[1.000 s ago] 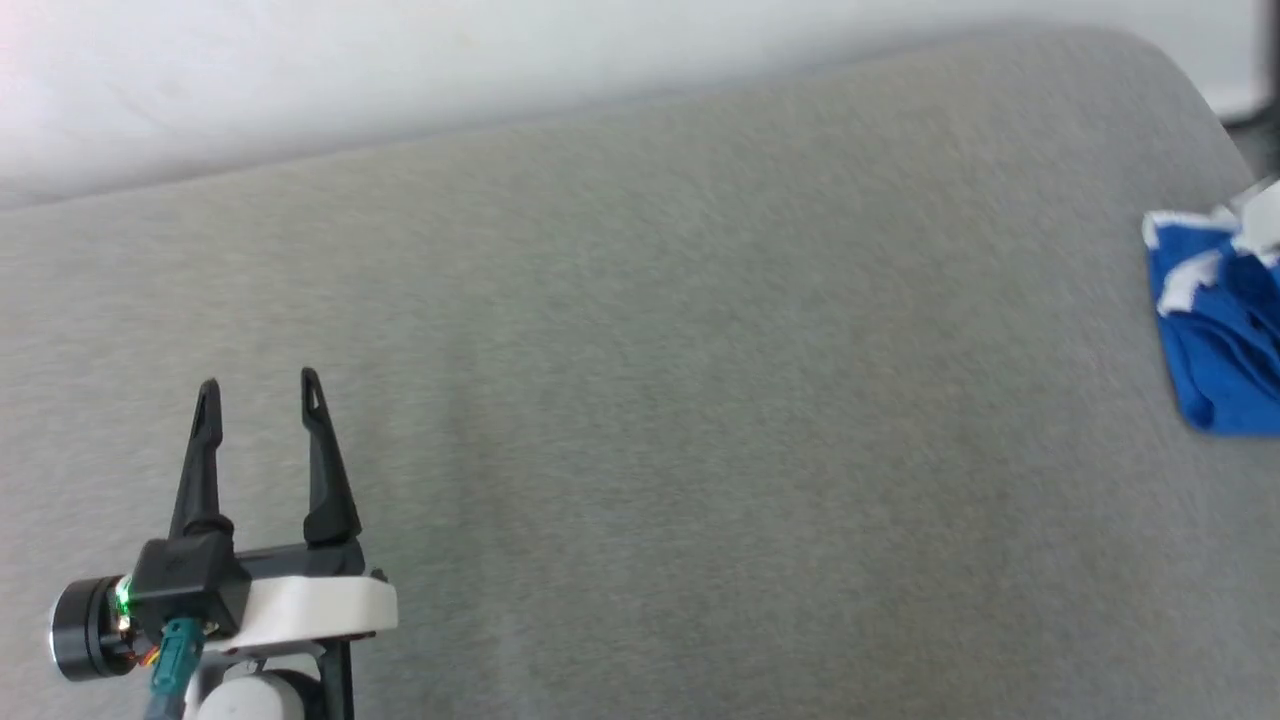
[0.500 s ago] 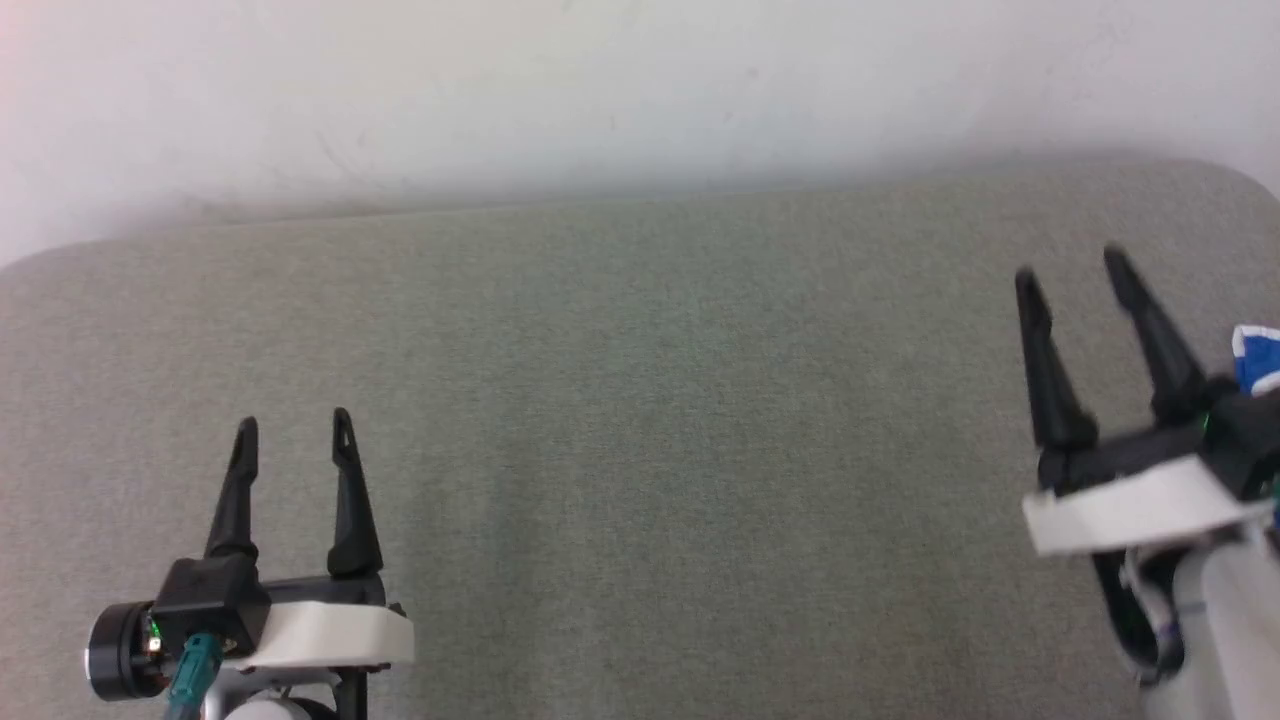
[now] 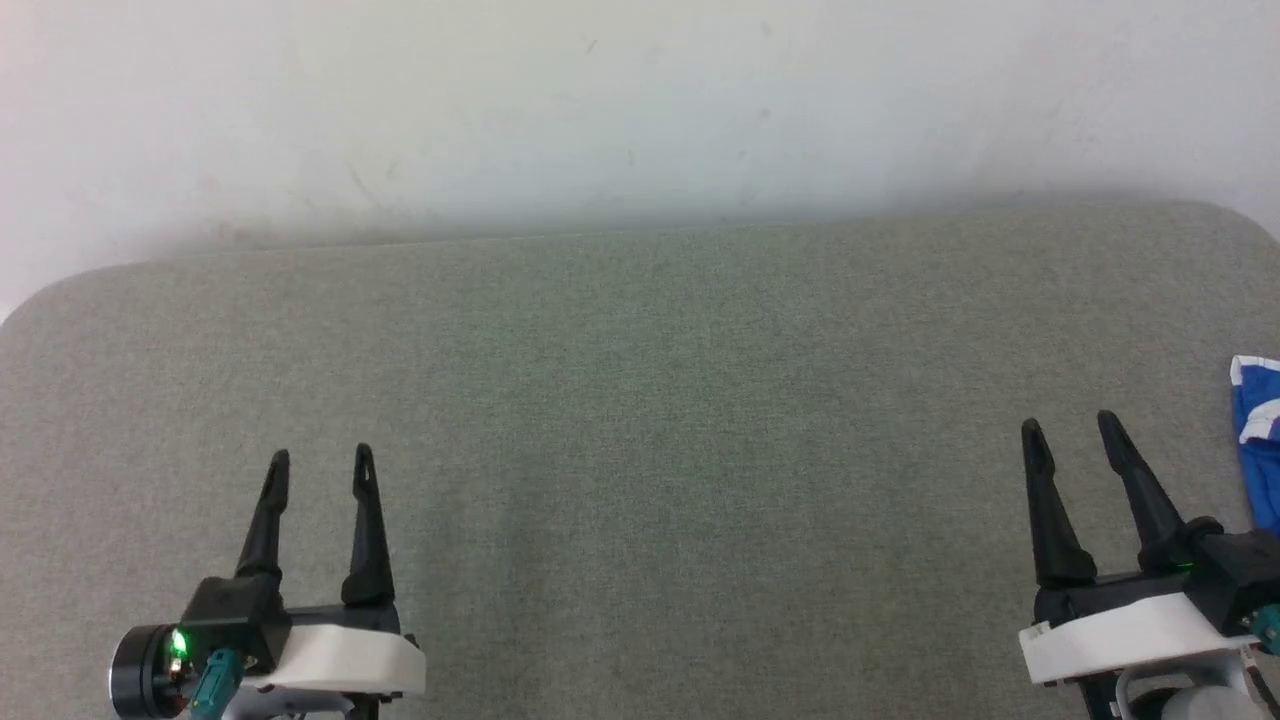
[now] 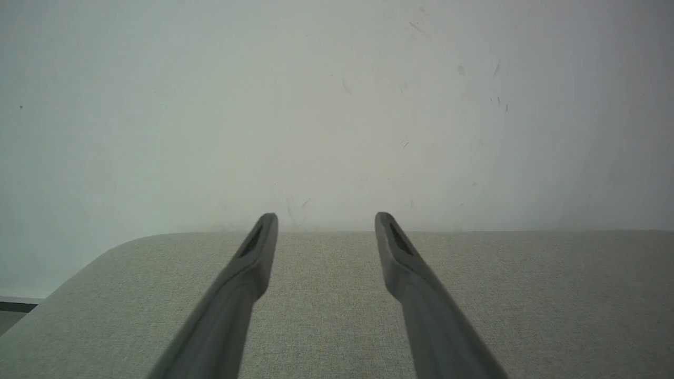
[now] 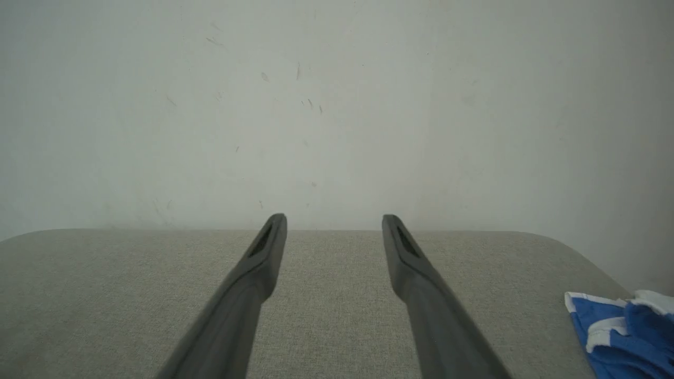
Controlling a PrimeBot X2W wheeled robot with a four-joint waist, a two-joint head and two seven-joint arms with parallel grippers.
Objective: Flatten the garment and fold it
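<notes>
Now the head view has swung round, so both hands show above the grey counter (image 3: 640, 380): left hand (image 3: 320, 452) and right hand (image 3: 1067, 420), each spread wide and holding nothing. The garment (image 3: 1262, 470) lies crumpled near the counter's right edge, just right of the right hand and let go. Work on it is over, and closing the empty hands likely comes next.

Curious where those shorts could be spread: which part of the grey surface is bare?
The grey pad is bare from the wall down to the left jaws and right jaws, both open and empty, and all between them. It is crowded only at the right edge, where the blue garment lies bunched.
</notes>
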